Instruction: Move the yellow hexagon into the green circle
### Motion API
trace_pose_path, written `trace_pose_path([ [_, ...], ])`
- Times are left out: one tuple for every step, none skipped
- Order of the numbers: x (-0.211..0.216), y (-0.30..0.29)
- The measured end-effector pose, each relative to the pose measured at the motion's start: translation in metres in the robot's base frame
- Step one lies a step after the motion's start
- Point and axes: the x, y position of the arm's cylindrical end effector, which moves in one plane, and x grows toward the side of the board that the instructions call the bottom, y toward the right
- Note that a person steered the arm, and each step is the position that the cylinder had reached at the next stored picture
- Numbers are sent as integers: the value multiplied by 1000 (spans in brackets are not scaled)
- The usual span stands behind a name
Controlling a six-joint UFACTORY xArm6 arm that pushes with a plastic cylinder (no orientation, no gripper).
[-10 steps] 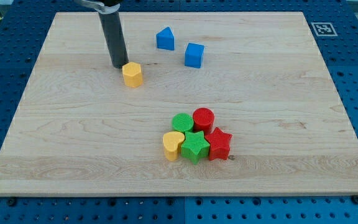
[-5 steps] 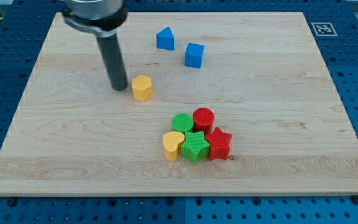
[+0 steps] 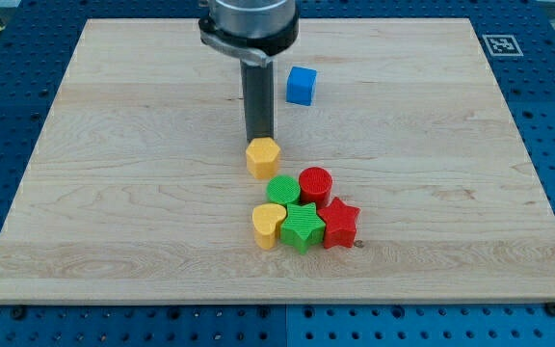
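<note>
The yellow hexagon (image 3: 263, 157) stands just above and left of the green circle (image 3: 281, 190), nearly touching it. My tip (image 3: 259, 141) rests against the hexagon's top side, at the end of the dark rod that comes down from the view's top. The green circle sits in a cluster with the red circle (image 3: 315, 183), the red star (image 3: 338, 222), the green star (image 3: 303, 226) and the yellow heart (image 3: 269, 225).
A blue cube (image 3: 302, 85) stands above and right of my tip. A second blue block seen earlier is hidden behind the arm. The wooden board (image 3: 114, 212) lies on a blue perforated table, with a marker tag (image 3: 500, 43) at its top right corner.
My tip has moved right and down, pushing the yellow hexagon from the upper left towards the cluster, up to the green circle. The arm now hides the blue house-shaped block.
</note>
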Motion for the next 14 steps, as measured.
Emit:
trace_pose_path([
  [5, 0],
  [-11, 7],
  [-11, 23],
  [5, 28],
  [29, 27],
  [44, 15],
  [47, 9],
  [38, -7],
  [24, -34],
  [24, -72],
  [32, -87],
  [48, -69],
  [59, -53],
  [66, -43],
])
